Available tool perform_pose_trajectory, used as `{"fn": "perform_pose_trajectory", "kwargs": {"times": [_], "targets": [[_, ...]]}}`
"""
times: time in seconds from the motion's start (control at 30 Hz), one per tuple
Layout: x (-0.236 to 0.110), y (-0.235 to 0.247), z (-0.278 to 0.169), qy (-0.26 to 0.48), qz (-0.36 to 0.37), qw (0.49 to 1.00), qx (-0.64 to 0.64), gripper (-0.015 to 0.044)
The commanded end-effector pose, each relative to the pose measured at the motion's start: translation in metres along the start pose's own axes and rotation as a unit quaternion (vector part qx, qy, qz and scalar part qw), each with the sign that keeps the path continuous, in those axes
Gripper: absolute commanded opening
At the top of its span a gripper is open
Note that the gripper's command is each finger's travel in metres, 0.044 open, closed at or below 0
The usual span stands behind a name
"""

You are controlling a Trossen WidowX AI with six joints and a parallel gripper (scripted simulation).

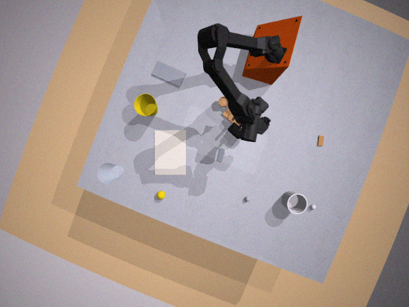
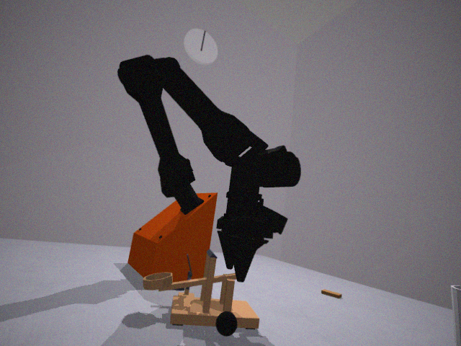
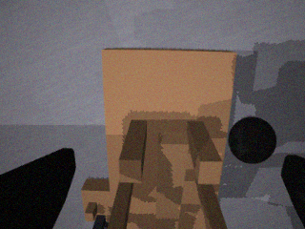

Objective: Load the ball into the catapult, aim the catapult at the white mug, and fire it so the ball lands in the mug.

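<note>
The wooden catapult (image 1: 229, 115) (image 2: 243, 321) (image 3: 167, 81) stands on the table, partly hidden under the arm in the top view. Its throwing arm's cup (image 1: 222, 102) (image 2: 158, 282) shows no ball. A black ball (image 2: 226, 323) (image 3: 252, 139) lies close beside the base. My gripper (image 2: 235, 273) (image 3: 181, 163) is open and empty, pointing down above the catapult. Its fingers stand wide apart, one toward each side of the base in the wrist view. The white mug (image 1: 297, 203) (image 2: 455, 313) stands upright, well away from the catapult. A yellow ball (image 1: 161, 194) lies near the table's edge.
A small white ball (image 1: 313, 206) lies beside the mug, and a grey ball (image 1: 246, 199) lies nearer the middle. A yellow cup (image 1: 145, 104), a pale cup (image 1: 107, 173), a cream square (image 1: 170, 151), a wooden block (image 1: 320, 141) (image 2: 331, 293) and the orange arm base (image 1: 280, 39) (image 2: 182, 246) also show.
</note>
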State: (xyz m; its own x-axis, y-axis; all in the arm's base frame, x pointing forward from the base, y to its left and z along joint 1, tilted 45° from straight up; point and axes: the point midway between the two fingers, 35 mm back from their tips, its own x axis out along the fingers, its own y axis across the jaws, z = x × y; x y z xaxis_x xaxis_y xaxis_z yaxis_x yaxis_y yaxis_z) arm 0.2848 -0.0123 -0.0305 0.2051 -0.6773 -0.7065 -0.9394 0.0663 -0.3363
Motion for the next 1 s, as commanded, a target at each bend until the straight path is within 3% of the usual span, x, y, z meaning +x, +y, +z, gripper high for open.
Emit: {"fn": "perform_pose_trajectory", "kwargs": {"times": [0.0,0.83,0.97], "targets": [[0.007,0.003,-0.001,0.003,0.003,1.0,-0.006,0.044],[0.043,0.004,-0.002,0.005,0.002,1.0,-0.006,0.044],[0.041,0.002,-0.001,0.003,0.0,1.0,-0.001,0.0335]]}}
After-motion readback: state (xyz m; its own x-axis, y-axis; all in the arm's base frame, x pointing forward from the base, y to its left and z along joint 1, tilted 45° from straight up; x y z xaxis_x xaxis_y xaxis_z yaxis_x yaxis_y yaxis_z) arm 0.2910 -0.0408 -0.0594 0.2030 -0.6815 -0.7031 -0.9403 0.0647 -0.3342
